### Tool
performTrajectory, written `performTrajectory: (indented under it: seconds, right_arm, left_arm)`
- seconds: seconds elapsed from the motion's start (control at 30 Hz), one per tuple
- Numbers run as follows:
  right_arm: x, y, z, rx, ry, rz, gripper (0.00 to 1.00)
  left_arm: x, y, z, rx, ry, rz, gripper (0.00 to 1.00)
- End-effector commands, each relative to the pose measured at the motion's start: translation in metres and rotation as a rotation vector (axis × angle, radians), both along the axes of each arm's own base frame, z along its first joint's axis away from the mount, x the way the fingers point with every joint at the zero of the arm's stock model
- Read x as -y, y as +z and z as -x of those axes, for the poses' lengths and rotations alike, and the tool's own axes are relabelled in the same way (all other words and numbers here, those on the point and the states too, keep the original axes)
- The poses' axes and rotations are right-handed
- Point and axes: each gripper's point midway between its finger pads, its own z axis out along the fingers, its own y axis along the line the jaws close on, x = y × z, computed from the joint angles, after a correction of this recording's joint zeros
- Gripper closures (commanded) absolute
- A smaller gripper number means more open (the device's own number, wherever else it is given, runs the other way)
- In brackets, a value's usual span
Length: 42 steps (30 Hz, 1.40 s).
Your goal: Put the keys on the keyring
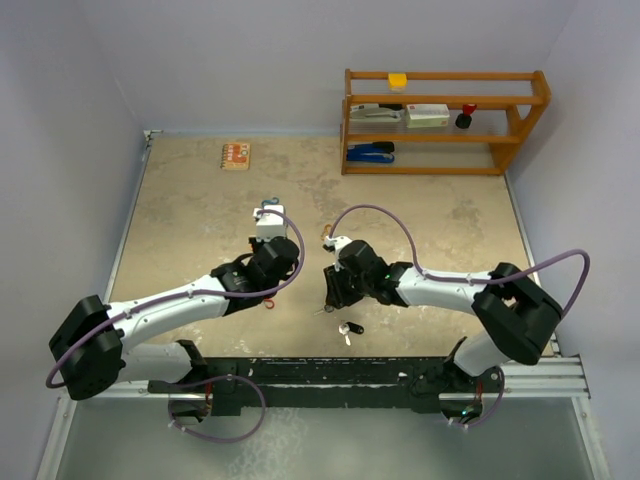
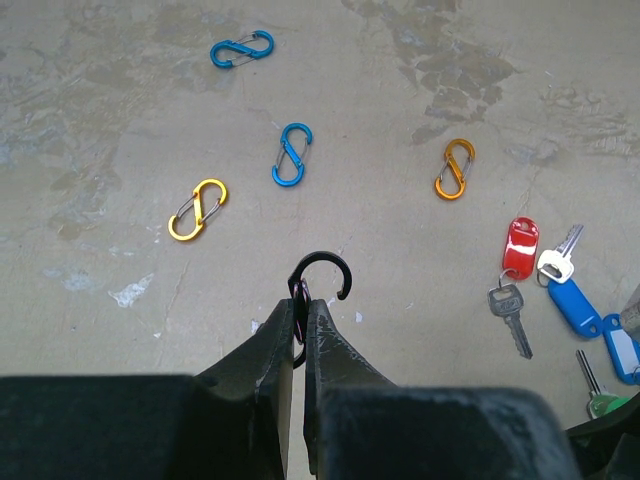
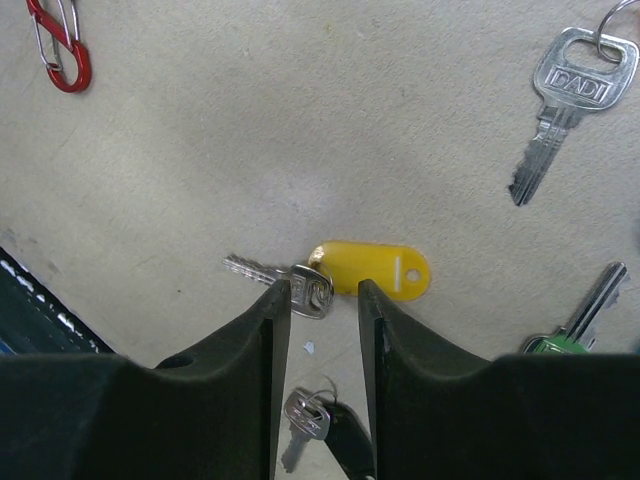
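Observation:
My left gripper [image 2: 303, 302] is shut on a black S-shaped keyring clip [image 2: 322, 272], whose open hook sticks out past the fingertips. In the top view the left gripper [image 1: 262, 264] sits left of centre. My right gripper [image 3: 323, 292] is open, its fingertips on either side of the head of a silver key [image 3: 300, 285] with a yellow tag [image 3: 378, 270] lying on the table. A key with a black tag [image 3: 312, 418] lies on the table close by. More keys lie to the right in the left wrist view: red tag [image 2: 520, 247], blue tag [image 2: 575, 305], plain silver [image 2: 510, 308].
Loose S-clips lie on the table: two blue [image 2: 242, 48] [image 2: 291, 154], yellow [image 2: 197, 209], orange [image 2: 455, 168], red [image 3: 60, 45]. A silver key [image 3: 560, 90] and a green-headed key [image 3: 572, 335] lie right of the right gripper. A wooden shelf [image 1: 440, 120] stands at the back right.

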Motion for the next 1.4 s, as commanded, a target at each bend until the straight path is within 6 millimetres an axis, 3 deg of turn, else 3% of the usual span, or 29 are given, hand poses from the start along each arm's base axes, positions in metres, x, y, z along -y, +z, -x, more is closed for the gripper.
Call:
performTrajectory:
  seconds: [0.0, 0.7, 0.87, 0.97, 1.07, 1.37]
  right_arm:
    - [-0.018, 0.015, -0.007, 0.020, 0.017, -0.052, 0.65]
    - [-0.016, 0.010, -0.003, 0.007, 0.034, -0.032, 0.84]
    - [-0.015, 0.015, -0.006, 0.024, 0.030, -0.034, 0.99]
    - [-0.014, 0.026, -0.013, 0.072, 0.014, -0.044, 1.00]
    - [-0.014, 0.051, -0.022, 0.156, 0.004, -0.080, 1.00]
    - [-0.012, 0.101, -0.033, 0.343, 0.043, -0.147, 1.00]
  left_arm:
    - [-0.004, 0.009, 0.000, 0.034, 0.022, 0.022, 1.00]
    - [-0.007, 0.003, -0.001, 0.022, 0.031, 0.007, 1.00]
    - [-0.008, 0.002, -0.001, 0.021, 0.036, 0.007, 1.00]
    - [-0.007, 0.002, -0.003, 0.022, 0.034, 0.009, 1.00]
    - [-0.001, 0.003, -0.003, 0.023, 0.010, 0.031, 1.00]
    - [0.048, 0.013, -0.002, 0.044, -0.195, 0.186, 1.00]
